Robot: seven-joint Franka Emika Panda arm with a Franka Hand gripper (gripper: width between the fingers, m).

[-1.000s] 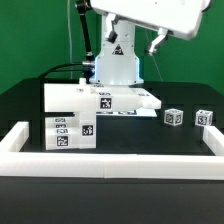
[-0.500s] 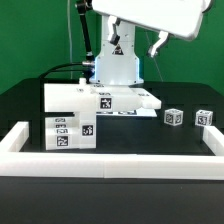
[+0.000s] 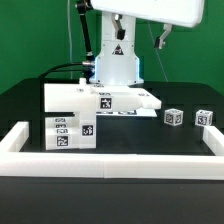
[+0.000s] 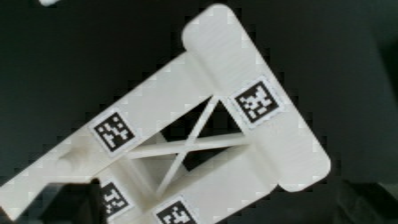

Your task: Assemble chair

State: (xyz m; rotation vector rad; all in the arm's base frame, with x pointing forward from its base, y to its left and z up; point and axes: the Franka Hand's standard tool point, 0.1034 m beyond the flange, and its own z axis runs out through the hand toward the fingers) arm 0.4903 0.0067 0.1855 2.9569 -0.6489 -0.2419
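A: Start big. Where does everything sit?

B: On the black tabletop [image 3: 150, 140], inside the white border rails [image 3: 110, 158]. The chair [image 3: 72, 108] is mostly put together. The bulkiest part is a blocky stack at the exterior view's left, its tags facing the camera. On top of it, held up off the table, a flat frame [image 3: 130, 100] reaches out to the right. Two small cubes [image 3: 173, 117] stand near each other, well apart from the rest, at the exterior view's right.

A: And the tool?

B: The tool [image 3: 161, 40] hangs high above the parts with its jaws spread wide and nothing in them.

A: What could go wrong from here?

B: Mostly crowding. The frame is on top of the stack, so a careless descent could bump the stack, or lifting the frame could drag it along. The frame's thin cross brace [image 4: 192, 146] is another risk: a finger landing there instead of astride a solid bar [image 4: 178, 85] would slip or jam. The cubes look light, so a brush could skid them to the rail.

A: Which way does the frame point?

B: It lies flat with its tags up. In the exterior view its long axis runs across, left to right. The wrist view shows it askew to the camera, so I'd judge the jaws need turning before they come down.
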